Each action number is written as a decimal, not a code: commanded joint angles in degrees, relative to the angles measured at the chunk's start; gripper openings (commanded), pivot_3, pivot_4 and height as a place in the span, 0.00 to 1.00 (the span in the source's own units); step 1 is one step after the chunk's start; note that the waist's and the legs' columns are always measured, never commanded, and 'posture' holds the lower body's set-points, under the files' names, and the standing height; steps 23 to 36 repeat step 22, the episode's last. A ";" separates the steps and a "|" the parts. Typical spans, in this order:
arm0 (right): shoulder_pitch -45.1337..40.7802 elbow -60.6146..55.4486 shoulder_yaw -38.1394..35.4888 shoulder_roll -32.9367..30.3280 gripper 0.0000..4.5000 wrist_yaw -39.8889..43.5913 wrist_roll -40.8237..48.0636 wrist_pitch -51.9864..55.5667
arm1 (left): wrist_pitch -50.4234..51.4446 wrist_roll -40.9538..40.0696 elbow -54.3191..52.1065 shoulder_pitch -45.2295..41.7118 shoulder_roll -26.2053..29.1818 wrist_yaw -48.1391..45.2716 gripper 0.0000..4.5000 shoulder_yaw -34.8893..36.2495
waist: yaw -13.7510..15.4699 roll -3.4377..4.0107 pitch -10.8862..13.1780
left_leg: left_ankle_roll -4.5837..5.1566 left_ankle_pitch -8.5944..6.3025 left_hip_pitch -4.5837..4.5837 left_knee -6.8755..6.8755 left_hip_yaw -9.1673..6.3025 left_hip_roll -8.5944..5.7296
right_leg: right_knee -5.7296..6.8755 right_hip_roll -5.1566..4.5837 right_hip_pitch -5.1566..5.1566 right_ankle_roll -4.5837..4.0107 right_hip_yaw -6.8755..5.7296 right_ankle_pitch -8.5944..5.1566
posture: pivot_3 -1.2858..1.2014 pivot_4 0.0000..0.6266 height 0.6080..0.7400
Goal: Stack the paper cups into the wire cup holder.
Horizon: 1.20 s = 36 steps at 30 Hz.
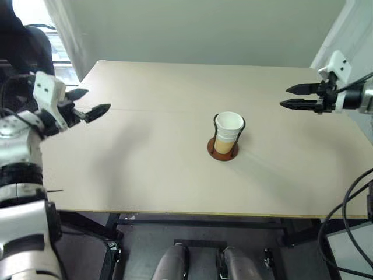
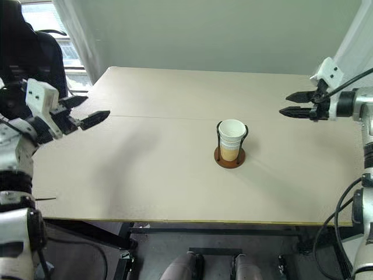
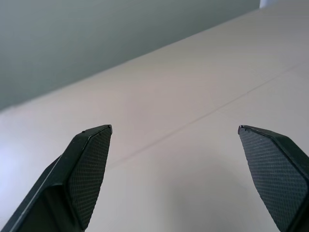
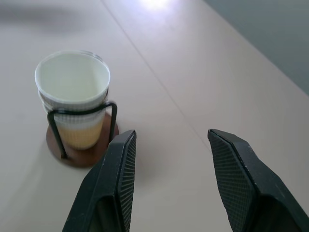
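Table edge is nearest to me, and the wide tan surface between the edge and the holder is bare. A bit farther, approx. in the middle, stands the wire cup holder on its reddish-brown disc, with the paper cups nested inside it, upright. I see white rim bands one above the other, so it is a stack, but I cannot count exactly how many (maybe three). No loose cup is visible on the table.

My left gripper hangs at the left side above the table, well apart from the holder, fingers spread wide, with nothing between them. My right gripper is at the right side, also above the table and apart from the holder, pointing toward the middle; its fingers are partly apart and also hold nothing. In the right wrist view the holder sits just beyond my finger, not touching.

My judgement: the stacking looks done or nearly done, so the step in hand is to retreat and check. To do it well, I should keep both arms high and away from the thin wire loops, because a small bump could tip the light stack. Also I should check that the top cup sits straight, w/o tilt, before finishing. Far behind is a plain wall.
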 commanded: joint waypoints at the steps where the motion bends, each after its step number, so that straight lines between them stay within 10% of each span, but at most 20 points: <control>1: -0.14 -0.57 -3.01 1.14 0.52 -2.19 0.61 -0.09 | 4.03 -2.94 -9.40 2.88 -0.61 3.82 0.99 3.29 | 0.12 -0.01 0.01 | -0.15 0.04 0.04 -0.03 0.00 0.00 | 0.01 0.00 0.03 -0.04 0.00 0.02 | 0.52 0.24 1.00; 36: 4.99 -8.77 -2.26 3.98 0.52 -1.15 0.53 3.13 | 8.15 -3.68 -16.58 6.02 0.87 5.72 0.99 4.32 | -0.74 -0.08 0.04 | -1.85 1.09 1.02 -2.10 -0.10 0.19 | -0.09 0.13 0.07 -0.96 0.04 0.42 | 0.52 0.24 1.00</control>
